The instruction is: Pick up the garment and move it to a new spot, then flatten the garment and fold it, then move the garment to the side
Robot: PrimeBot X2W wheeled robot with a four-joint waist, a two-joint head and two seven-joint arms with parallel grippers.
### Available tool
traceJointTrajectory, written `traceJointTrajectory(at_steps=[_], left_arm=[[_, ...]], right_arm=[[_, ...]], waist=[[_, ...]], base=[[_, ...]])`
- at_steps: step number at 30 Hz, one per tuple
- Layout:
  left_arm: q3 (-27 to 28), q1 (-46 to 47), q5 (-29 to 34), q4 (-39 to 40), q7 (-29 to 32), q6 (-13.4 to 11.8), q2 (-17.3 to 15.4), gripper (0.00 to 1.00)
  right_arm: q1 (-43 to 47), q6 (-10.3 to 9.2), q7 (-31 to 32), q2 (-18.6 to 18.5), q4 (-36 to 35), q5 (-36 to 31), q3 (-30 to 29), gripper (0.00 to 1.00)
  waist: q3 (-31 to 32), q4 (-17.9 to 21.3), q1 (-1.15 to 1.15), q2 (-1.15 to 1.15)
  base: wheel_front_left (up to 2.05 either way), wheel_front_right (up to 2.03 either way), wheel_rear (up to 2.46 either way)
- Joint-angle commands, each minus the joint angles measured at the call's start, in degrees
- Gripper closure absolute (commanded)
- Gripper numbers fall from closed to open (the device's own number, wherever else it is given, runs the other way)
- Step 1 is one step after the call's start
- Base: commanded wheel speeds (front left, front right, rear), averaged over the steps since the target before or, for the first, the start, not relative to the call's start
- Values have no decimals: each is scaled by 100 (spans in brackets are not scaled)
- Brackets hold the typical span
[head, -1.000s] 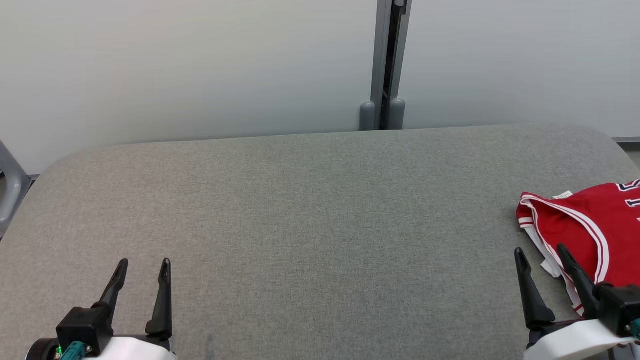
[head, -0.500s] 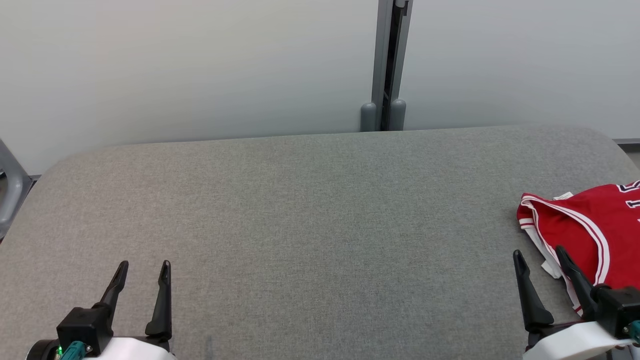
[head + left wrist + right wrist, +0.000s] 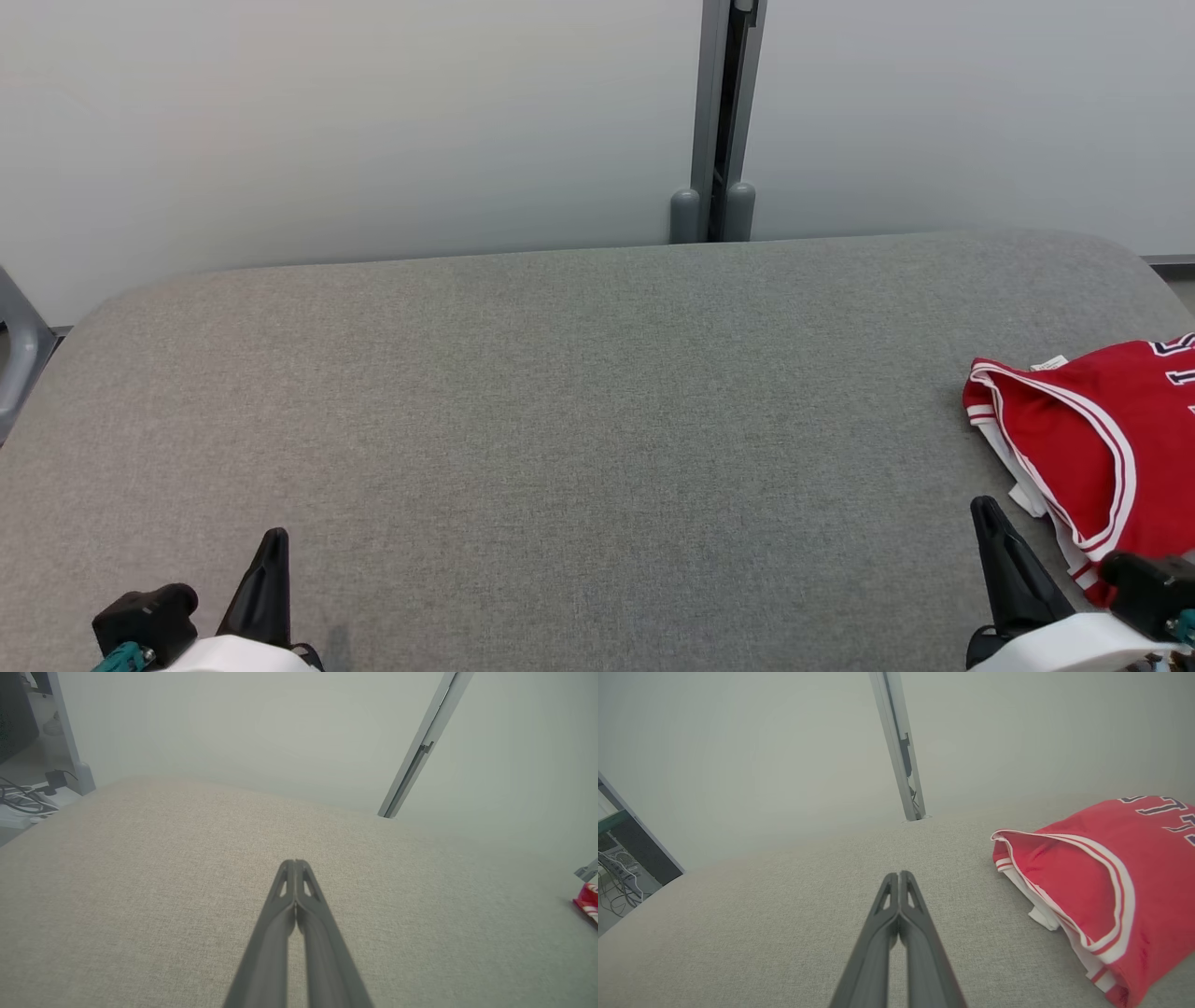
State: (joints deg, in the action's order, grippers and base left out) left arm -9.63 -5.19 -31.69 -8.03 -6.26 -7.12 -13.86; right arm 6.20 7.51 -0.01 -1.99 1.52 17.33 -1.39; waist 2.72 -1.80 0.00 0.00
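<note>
Grey fabric table (image 3: 597,420), red garment (image 3: 1092,420) at right, left fingers (image 3: 275,933) and right fingers (image 3: 878,938) pressed together, empty.

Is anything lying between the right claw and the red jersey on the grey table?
Nothing visible does. A stretch of grey fabric-covered table separates the shut right claw from the red sleeveless jersey with white trim, which lies to that claw's right.

Closed right pincer (image 3: 899,873) beside folded red garment (image 3: 1087,868).
</note>
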Motion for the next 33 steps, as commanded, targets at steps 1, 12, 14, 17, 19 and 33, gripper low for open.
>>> traceJointTrajectory(at_steps=[1, 12, 14, 17, 19, 33], left_arm=[[158, 240, -261, 27, 69, 70, -27, 100], [512, 456, -1143, -135, 359, 285, 124, 100], [571, 495, -1292, -163, 408, 324, 152, 100], [660, 546, -1507, -206, 479, 379, 192, 100], [689, 565, -1578, -218, 503, 393, 204, 100], [1089, 809, -2542, -405, 831, 631, 383, 100]], right_arm=[[-206, 0, -19, -36, -1, 334, 1, 100], [-450, -1, -38, -48, 255, 1458, 58, 100], [-490, -1, -41, -50, 300, 1646, 67, 100], [-550, -1, -46, -53, 363, 1923, 81, 100], [-570, -1, -48, -53, 382, 2013, 86, 100], [-832, -1, -69, -66, 670, 3253, 145, 100]], waist=[[-6, 3, 0, 0], [-36, 20, 0, 0], [-42, 23, 0, 0], [-50, 28, 0, 0], [-53, 30, 0, 0], [-95, 53, 0, 0]], base=[[0, 0, 0], [0, 0, 0], [0, 0, 0], [0, 0, 0], [0, 0, 0], [0, 0, 0]])
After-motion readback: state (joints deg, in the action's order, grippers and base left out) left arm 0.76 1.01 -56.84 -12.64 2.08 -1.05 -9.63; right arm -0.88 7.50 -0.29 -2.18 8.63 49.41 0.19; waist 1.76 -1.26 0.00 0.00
